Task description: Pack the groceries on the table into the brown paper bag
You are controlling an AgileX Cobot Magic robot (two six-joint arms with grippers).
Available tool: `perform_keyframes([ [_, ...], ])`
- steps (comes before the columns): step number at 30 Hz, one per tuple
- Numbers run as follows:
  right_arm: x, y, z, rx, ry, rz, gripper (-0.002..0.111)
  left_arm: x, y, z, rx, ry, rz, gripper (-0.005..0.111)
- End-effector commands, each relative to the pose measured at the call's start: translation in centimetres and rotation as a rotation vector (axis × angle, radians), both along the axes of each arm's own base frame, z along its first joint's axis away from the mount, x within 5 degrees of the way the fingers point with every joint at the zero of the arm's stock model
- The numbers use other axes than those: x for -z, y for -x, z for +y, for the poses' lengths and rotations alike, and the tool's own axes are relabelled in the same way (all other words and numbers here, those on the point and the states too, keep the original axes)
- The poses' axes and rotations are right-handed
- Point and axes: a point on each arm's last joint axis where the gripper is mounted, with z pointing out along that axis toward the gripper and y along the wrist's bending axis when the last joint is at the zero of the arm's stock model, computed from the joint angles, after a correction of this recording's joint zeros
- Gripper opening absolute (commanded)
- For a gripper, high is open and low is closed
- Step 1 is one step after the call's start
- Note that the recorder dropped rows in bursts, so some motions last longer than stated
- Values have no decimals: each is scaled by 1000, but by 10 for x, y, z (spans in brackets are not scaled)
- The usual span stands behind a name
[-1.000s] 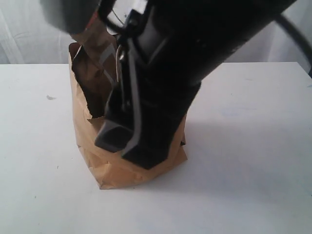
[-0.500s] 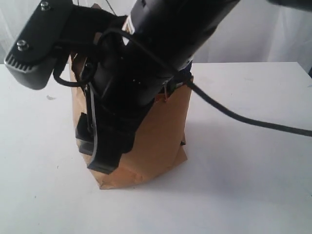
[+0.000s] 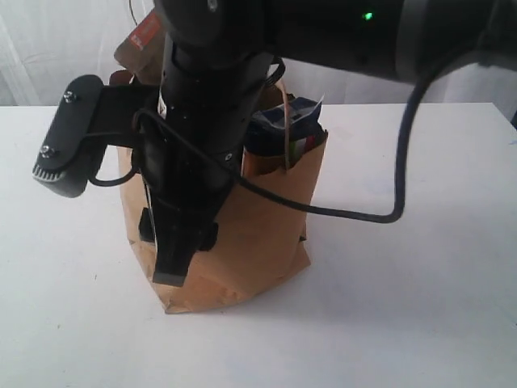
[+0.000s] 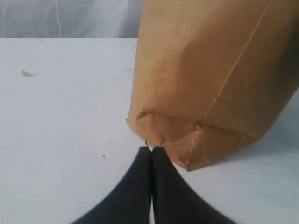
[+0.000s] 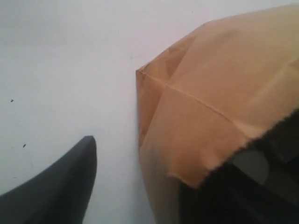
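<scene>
My left pincer (image 4: 150, 153), pinched together and empty, is high over the table, pointing about level toward the brown paper bag (image 4: 205, 70) standing on the table (image 4: 56, 116). My right pincer (image 5: 84, 154) (one finger shows; width I cannot tell) hangs near its rim.

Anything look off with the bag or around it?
Yes: the brown paper bag has a torn, ragged rim on one side, clearest in the right wrist view, and a crumpled base. A small scrap lies on the table, apart from it.
</scene>
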Motion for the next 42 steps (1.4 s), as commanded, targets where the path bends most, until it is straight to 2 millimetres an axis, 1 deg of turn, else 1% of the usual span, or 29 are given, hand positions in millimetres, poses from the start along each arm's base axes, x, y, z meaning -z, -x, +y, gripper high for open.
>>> perform_keyframes([
  [1,1,-3,1,17,16,-8,39,1,0,0,-4,8,1,0],
  [4,1,-4,2,26,-5,-17,7,1,0,0,-4,8,1,0],
  [5,0,-4,3,26,-10,-21,0,1,0,0,-4,8,1,0],
  [8,-8,-5,4,48,-35,-31,0,1,0,0,-4,8,1,0],
  [15,-42,-9,6,94,-121,-82,0,1,0,0,-4,8,1,0],
  [17,-45,-8,5,101,-118,-76,0,1,0,0,-4,8,1,0],
  [23,-45,-6,3,102,-101,-49,1,1,0,0,-4,8,1,0],
  [25,-46,-4,4,100,-111,-36,10,1,0,0,-4,8,1,0],
  [26,-46,-4,4,100,-116,-32,18,1,0,0,-4,8,1,0],
  [29,-53,-1,1,109,-138,-31,48,1,0,0,-4,8,1,0],
  [30,-58,1,-2,123,-153,-31,56,1,0,0,-4,8,1,0],
  [32,-69,4,-6,137,-201,-50,64,1,0,0,-4,8,1,0],
  [35,-93,12,-17,146,-300,-89,62,1,0,0,-4,8,1,0],
  [38,-115,25,-27,134,-411,-76,58,1,0,0,-4,8,1,0],
  [40,-131,37,-33,118,-502,-42,51,1,0,0,-4,8,1,0],
  [42,-148,50,-39,80,-604,-2,37,1,0,0,-4,8,1,0],
])
